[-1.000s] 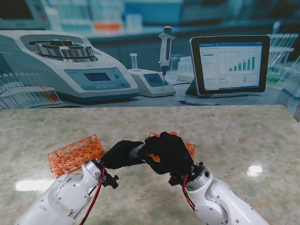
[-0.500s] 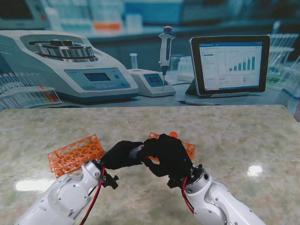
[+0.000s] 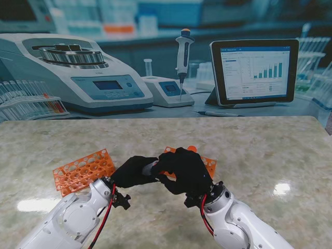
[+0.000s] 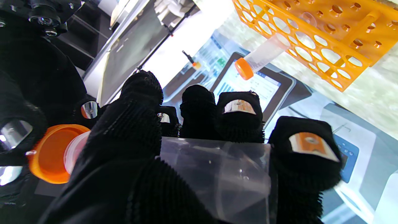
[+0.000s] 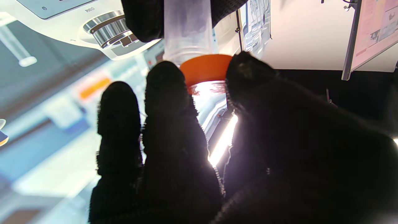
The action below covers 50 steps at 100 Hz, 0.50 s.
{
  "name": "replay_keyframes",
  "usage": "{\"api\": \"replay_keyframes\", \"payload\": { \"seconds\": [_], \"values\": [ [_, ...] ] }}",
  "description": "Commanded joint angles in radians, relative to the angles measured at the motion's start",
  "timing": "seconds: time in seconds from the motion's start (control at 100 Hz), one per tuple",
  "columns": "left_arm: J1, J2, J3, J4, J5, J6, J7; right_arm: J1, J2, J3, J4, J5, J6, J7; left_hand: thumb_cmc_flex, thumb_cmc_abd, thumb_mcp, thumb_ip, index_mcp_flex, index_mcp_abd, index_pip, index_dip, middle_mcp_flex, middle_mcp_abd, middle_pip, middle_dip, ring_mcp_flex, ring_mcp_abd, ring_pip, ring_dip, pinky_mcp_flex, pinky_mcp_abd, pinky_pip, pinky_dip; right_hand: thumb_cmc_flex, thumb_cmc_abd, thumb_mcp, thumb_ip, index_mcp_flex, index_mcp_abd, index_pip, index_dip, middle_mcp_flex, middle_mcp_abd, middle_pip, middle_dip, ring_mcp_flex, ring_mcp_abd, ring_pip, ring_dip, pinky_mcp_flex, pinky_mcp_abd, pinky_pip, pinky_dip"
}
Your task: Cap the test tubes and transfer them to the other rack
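Stand view: my left robot hand grips a clear test tube over the table, between two orange racks. My right robot hand pinches its orange cap at the tube's mouth.

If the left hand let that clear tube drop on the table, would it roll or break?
The tube is a smooth round cylinder, so it would probably roll. It looks like clear plastic, so likely light and hard to break. The cap held by the right hand might slow rolling slightly.
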Motion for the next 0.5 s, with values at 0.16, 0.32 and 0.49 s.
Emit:
{"api": "replay_keyframes", "payload": {
  "seconds": [0.16,0.32,0.49],
  "values": [
    [0.006,-0.003,-0.002,-0.021,0.006,-0.012,0.005,-0.014,-0.010,0.004,0.013,0.025,-0.010,0.022,0.026,0.045,-0.021,-0.006,-0.001,-0.052,0.076,0.062,-0.019,-0.052,0.003,0.017,-0.012,-0.032,-0.004,-0.006,0.019,-0.056,0.100,-0.011,0.191,0.081,0.168,0.090,0.016,-0.017,0.013,0.024,0.134,-0.222,0.154,0.050,0.020,-0.034,0.044,0.018,0.009,0.008,0.020,0.019],
    [0.010,-0.004,-0.005,-0.024,0.010,-0.012,0.010,-0.022,-0.009,0.007,0.011,0.025,-0.019,0.022,0.026,0.046,-0.024,-0.007,-0.003,-0.053,0.075,0.063,-0.021,-0.052,0.002,0.018,-0.013,-0.033,-0.005,-0.005,0.018,-0.057,0.099,-0.010,0.191,0.082,0.169,0.090,0.015,-0.015,0.013,0.024,0.134,-0.223,0.154,0.050,0.020,-0.032,0.044,0.019,0.009,0.007,0.020,0.022],
    [0.011,-0.005,-0.004,-0.024,0.012,-0.012,0.016,-0.028,-0.010,0.011,0.008,0.028,-0.026,0.026,0.027,0.049,-0.026,-0.007,-0.004,-0.055,0.075,0.065,-0.021,-0.053,0.002,0.018,-0.014,-0.034,-0.006,-0.005,0.017,-0.057,0.098,-0.010,0.190,0.084,0.168,0.090,0.016,-0.018,0.013,0.025,0.134,-0.225,0.154,0.050,0.021,-0.035,0.044,0.019,0.009,0.008,0.019,0.024]
  ]
}}
